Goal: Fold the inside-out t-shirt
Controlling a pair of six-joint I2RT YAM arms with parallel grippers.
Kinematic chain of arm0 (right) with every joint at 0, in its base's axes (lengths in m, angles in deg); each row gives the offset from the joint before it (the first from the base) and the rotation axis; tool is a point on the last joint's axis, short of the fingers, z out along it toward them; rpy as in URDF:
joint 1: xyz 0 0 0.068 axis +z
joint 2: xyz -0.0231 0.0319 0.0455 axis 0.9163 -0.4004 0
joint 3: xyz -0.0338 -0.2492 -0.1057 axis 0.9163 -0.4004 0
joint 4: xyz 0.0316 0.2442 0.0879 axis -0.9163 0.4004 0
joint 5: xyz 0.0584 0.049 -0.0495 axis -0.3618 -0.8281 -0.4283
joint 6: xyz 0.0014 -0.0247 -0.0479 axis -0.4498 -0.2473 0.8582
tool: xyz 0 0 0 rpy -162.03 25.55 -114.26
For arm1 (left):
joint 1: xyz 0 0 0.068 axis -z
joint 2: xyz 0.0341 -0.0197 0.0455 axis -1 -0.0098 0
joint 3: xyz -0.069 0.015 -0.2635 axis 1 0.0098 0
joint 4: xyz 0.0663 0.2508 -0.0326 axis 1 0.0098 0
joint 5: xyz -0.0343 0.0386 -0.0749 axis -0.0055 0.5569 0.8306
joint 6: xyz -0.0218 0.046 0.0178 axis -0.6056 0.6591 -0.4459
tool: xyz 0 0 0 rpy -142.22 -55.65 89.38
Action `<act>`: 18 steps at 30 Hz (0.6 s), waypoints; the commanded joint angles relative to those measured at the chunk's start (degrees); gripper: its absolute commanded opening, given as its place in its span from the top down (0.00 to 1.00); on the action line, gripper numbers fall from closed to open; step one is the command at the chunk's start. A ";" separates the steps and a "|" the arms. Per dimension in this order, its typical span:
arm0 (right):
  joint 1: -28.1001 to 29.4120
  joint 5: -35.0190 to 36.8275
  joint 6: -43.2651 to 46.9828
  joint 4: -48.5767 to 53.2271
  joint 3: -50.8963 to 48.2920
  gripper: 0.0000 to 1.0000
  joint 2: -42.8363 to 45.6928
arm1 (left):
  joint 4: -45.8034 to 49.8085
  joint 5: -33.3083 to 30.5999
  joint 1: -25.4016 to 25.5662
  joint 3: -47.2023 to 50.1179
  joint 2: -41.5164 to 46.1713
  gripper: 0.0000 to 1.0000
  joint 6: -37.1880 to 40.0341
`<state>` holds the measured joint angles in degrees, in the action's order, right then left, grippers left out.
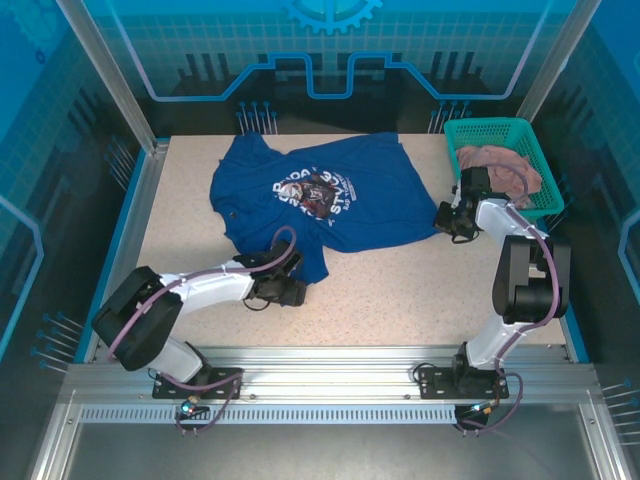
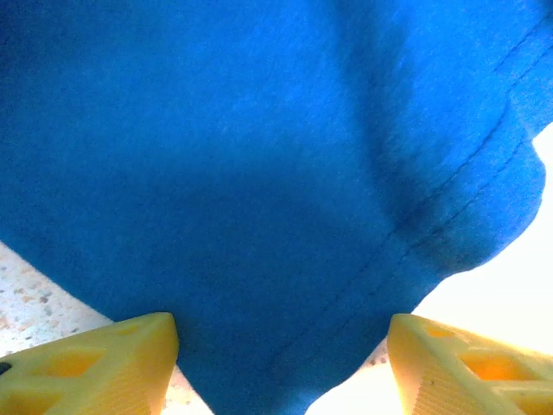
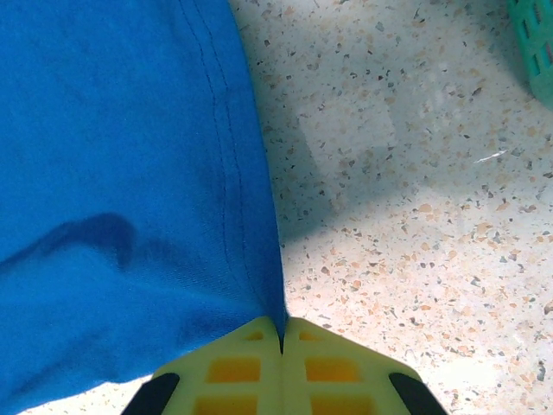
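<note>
Right fingers [image 3: 233, 372] pinch t-shirt [image 3: 112, 173], left fingers [image 2: 95, 372] spread

L end effector [image 2: 278, 337] spread wide, R end effector [image 3: 281, 328] clamped.

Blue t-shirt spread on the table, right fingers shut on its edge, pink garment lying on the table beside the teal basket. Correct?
Not quite: the pink garment lies inside the teal basket, not beside it, as the top external view shows. The blue t-shirt is spread on the table, with the right fingers shut on its edge.
</note>
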<state>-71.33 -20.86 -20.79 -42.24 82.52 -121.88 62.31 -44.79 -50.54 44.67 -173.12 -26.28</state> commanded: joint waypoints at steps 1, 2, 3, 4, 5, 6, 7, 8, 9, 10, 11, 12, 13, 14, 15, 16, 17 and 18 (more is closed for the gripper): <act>-0.26 -1.08 0.67 0.06 -0.53 0.97 0.86 | 3.98 -3.10 1.35 -0.64 -0.98 0.33 -1.18; -0.25 -1.21 0.62 -0.10 -0.61 0.97 0.74 | 3.97 -3.25 1.52 -0.26 -0.87 0.33 -1.31; -0.25 -1.40 0.58 -0.12 -0.52 0.97 0.59 | 4.12 -3.14 1.69 -0.01 -0.81 0.34 -1.44; -0.23 -1.64 0.58 -0.12 -0.36 0.97 0.42 | 4.44 -3.09 1.91 0.05 -0.85 0.34 -1.44; -0.25 -1.74 0.50 -0.12 -0.35 0.97 0.30 | 4.82 -3.05 2.15 0.03 -0.94 0.35 -1.41; -0.26 -1.74 0.60 -0.12 -0.26 0.97 0.22 | 5.39 -3.09 2.57 0.04 -1.05 0.36 -1.36; -0.21 -1.70 0.58 -0.03 -0.26 0.97 0.25 | 6.16 -3.15 3.02 0.08 -1.00 0.37 -1.44; -0.26 -1.61 0.67 0.03 -0.26 0.97 0.35 | 6.63 -3.14 3.40 0.30 -0.81 0.39 -1.50; -0.26 -1.41 0.67 0.08 -0.30 0.97 0.46 | 7.00 -3.20 3.88 0.60 -0.66 0.41 -1.63; -0.34 -1.28 0.75 0.06 -0.35 0.97 0.55 | 7.19 -3.12 4.29 1.04 -0.37 0.44 -1.77; -0.41 -1.23 0.69 0.05 -0.35 0.97 0.56 | 7.42 -3.16 4.46 1.39 -0.21 0.46 -1.93; -0.43 -1.26 0.75 0.03 -0.35 0.97 0.55 | 7.53 -3.19 4.67 1.77 -0.10 0.49 -1.88; -0.47 -1.21 0.78 0.05 -0.30 0.97 0.58 | 7.63 -3.45 4.86 2.06 -0.07 0.51 -1.75; -0.47 -1.25 0.70 0.05 -0.23 0.97 0.64 | 7.82 -3.73 5.07 2.22 -0.03 0.52 -1.66; -0.51 -1.26 0.72 0.14 -0.34 0.97 0.64 | 8.00 -3.99 5.31 2.29 0.02 0.55 -1.62; -0.52 -1.22 0.75 0.14 -0.35 0.97 0.73 | 7.71 -3.92 5.41 2.61 0.07 0.58 -1.67; -0.48 -1.18 0.77 0.10 -0.42 0.97 0.78 | 7.42 -3.87 5.66 2.83 0.21 0.60 -1.70; -0.52 -1.17 0.77 0.14 -0.43 0.97 0.87 | 7.32 -3.80 5.85 2.91 0.36 0.63 -1.73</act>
<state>-71.33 -21.69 -20.77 -42.24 82.52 -121.88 66.00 -49.23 -45.60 45.33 -172.75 -27.81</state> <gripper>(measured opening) 0.051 0.386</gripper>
